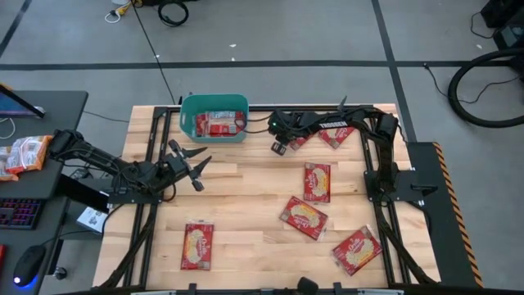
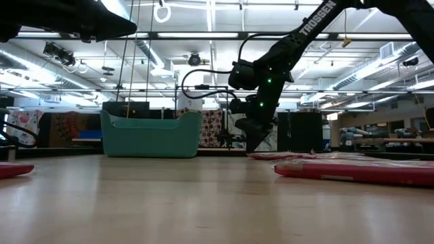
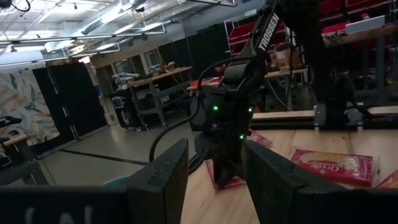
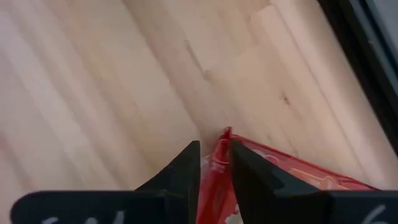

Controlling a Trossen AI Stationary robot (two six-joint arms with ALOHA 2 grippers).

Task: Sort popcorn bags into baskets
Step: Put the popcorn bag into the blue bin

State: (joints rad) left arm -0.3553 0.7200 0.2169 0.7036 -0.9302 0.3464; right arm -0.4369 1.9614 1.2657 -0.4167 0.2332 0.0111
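Observation:
The teal basket (image 1: 187, 111) (image 2: 150, 135) stands at the far edge, left of centre, with red popcorn bags (image 1: 219, 123) lying inside. More bags lie flat on the wood: (image 1: 336, 135), (image 1: 317, 182), (image 1: 304, 217), (image 1: 357, 250), (image 1: 196, 245). My right gripper (image 1: 280, 147) (image 2: 252, 144) (image 4: 214, 149) is just right of the basket, pointing down, closing on a popcorn bag (image 1: 296, 141). My left gripper (image 1: 196, 168) (image 3: 216, 149) hovers open over the table's left half, facing the right arm and touching nothing. My right gripper is closing on a corner of the popcorn bag (image 4: 224, 138) between its two fingers, coming from above and pointing down. The rest of the bag (image 4: 292, 174) slopes away below the fingers. Whether its lower part (image 3: 225, 180) still rests on the table I cannot tell.
Dark frame rails (image 1: 147, 139) (image 1: 372, 164) run along the table's left and right sides. A side desk at the left carries paler orange-and-white packets (image 1: 24, 154), a keyboard and a mouse. Bare wood lies between the basket and the near bags.

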